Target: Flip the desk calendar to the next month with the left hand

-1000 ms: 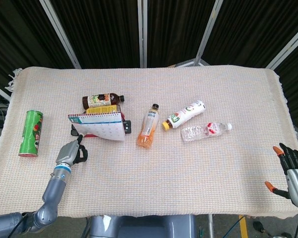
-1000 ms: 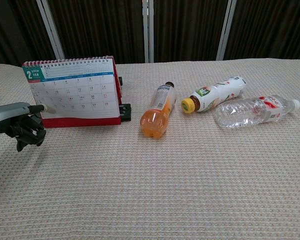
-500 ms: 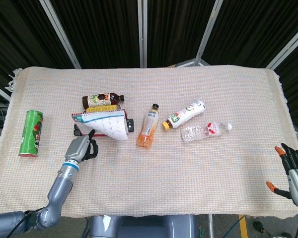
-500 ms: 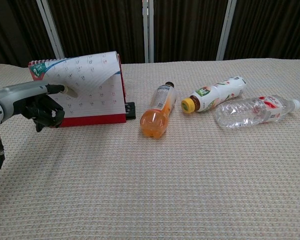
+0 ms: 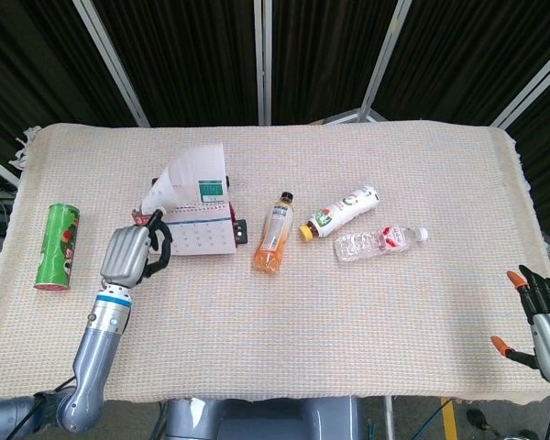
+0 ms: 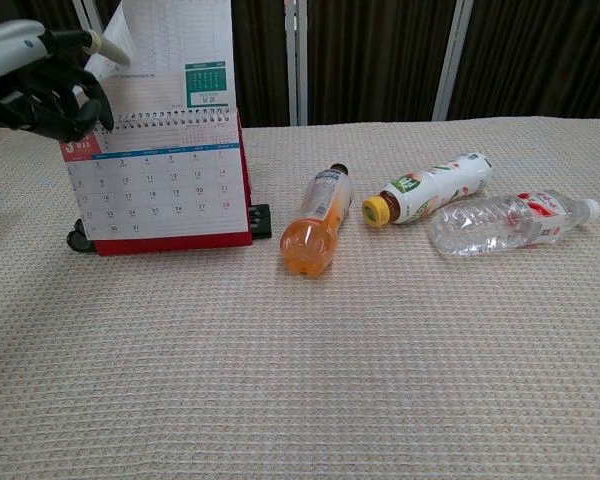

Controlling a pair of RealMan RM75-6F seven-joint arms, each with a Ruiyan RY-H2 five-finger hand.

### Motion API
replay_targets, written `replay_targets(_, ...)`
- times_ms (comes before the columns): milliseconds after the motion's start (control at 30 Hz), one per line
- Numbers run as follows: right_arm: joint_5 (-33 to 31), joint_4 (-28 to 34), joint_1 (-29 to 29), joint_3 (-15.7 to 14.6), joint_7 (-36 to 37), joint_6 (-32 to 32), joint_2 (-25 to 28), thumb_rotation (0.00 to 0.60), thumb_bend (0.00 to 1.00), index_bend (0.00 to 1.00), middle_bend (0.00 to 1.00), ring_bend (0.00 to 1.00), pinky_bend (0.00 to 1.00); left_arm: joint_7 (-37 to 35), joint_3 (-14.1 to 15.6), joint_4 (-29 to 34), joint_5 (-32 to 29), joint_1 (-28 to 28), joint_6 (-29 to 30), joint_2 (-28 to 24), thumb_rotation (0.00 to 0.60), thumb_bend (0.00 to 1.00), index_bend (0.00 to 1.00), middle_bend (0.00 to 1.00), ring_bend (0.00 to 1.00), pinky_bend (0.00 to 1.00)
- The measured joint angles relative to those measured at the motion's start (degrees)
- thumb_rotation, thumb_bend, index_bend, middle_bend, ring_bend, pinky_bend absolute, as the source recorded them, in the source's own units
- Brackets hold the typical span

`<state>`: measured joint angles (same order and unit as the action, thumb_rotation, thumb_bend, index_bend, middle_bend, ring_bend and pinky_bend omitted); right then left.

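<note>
The red-based desk calendar [image 6: 156, 196] stands at the left of the table, its front sheet showing a month grid headed 3. One sheet [image 6: 176, 52] is lifted upright above the spiral binding; in the head view the same sheet [image 5: 189, 176] curves up behind the calendar [image 5: 202, 235]. My left hand [image 6: 38, 78] is raised at the sheet's upper left edge. One straight finger [image 6: 102, 43] touches the sheet and the others are curled in. From the head view the left hand [image 5: 128, 256] sits just left of the calendar. My right hand [image 5: 542, 317] rests with fingers apart at the table's near right edge.
An orange drink bottle [image 6: 317, 222], a white yellow-capped bottle [image 6: 432, 187] and a clear bottle [image 6: 508, 222] lie right of the calendar. A green can [image 5: 57, 245] lies at the far left. A small black object [image 6: 257, 220] sits at the calendar's right foot.
My left hand has risen, carrying the February sheet up from the front to upright above the binding. The March grid now shows. The right hand has stayed put.
</note>
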<state>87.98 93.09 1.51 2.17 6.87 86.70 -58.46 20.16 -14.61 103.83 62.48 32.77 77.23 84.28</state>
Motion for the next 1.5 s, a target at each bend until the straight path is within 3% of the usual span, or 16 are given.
replay_targets(133,-0.5,-0.2,0.1,0.2,0.3,-0.3,0.0,0.6,0.09,0.0,0.0,0.0,0.0,2.5,-0.6,-4.2,2.9,0.6,2.0,0.3,0.6,0.56,0.11,0.23,0.33,0.39)
replay_targets(267,-0.9,-0.5,0.3,0.3,0.5,-0.8,0.0,0.6,0.09,0.0,0.0,0.0,0.0,6.0,-0.9,-5.4,1.1,1.5,-0.3,-0.3,0.6,0.25,0.0,0.01,0.05,0.14)
replay_targets(367,-1.2,-0.7,0.4,0.4,0.6,-1.2,-0.1,0.6,0.09,0.0,0.0,0.0,0.0,7.8,-1.2,-5.4,-3.1,2.2,-3.3,-1.3,0.6,0.08,0.0,0.0,0.0,0.04)
replay_targets(467,-1.4,-0.9,0.5,0.5,0.8,-1.4,-0.2,0.6,0.09,0.0,0.0,0.0,0.0,9.7,-1.5,-5.1,-8.3,3.1,-6.8,-2.6,0.6,0.0,0.0,0.0,0.0,0.0)
replay_targets(600,-1.3,-1.0,0.5,0.4,0.9,-1.4,-0.2,0.6,0.09,0.0,0.0,0.0,0.0,11.9,-1.6,-5.2,-14.5,4.3,-11.1,-4.3,0.6,0.0,0.0,0.0,0.0,0.01)
replay_targets(700,-1.1,-0.9,0.4,0.4,0.9,-1.2,-0.3,0.6,0.09,0.0,0.0,0.0,0.0,12.7,-1.3,-5.8,-18.8,5.0,-13.9,-5.1,0.6,0.0,0.0,0.0,0.03,0.1)
replay_targets(833,-0.7,-0.7,0.4,0.2,0.7,-1.0,-0.3,0.6,0.09,0.0,0.0,0.0,0.0,12.9,-0.7,-6.6,-23.8,5.9,-17.7,-6.4,0.6,0.0,0.0,0.0,0.08,0.14)
replay_targets(933,-0.6,-0.7,0.3,0.2,0.7,-0.8,-0.3,0.6,0.09,0.0,0.0,0.0,0.0,12.0,-0.6,-6.9,-23.6,6.0,-18.0,-6.8,0.6,0.0,0.0,0.0,0.05,0.11)
replay_targets(1067,-0.2,-0.6,0.2,0.2,0.6,-0.5,-0.3,0.6,0.09,0.0,0.0,0.0,0.0,8.8,-0.8,-7.0,-19.5,5.4,-15.6,-6.8,0.6,0.0,0.0,0.0,0.0,0.04)
replay_targets(1300,-0.2,-0.6,0.1,0.1,0.4,-0.3,-0.3,0.6,0.09,0.0,0.0,0.0,0.0,1.4,-0.5,-7.6,-6.1,2.8,-8.2,-6.5,0.6,0.02,0.0,0.0,0.0,0.02)
replay_targets(1500,-0.4,-0.8,0.1,0.3,-0.1,-0.1,-0.4,0.6,0.09,0.0,0.0,0.0,0.0,-0.1,4.9,-6.9,6.5,-2.9,1.1,-7.8,0.6,0.02,0.0,0.0,0.0,0.0)
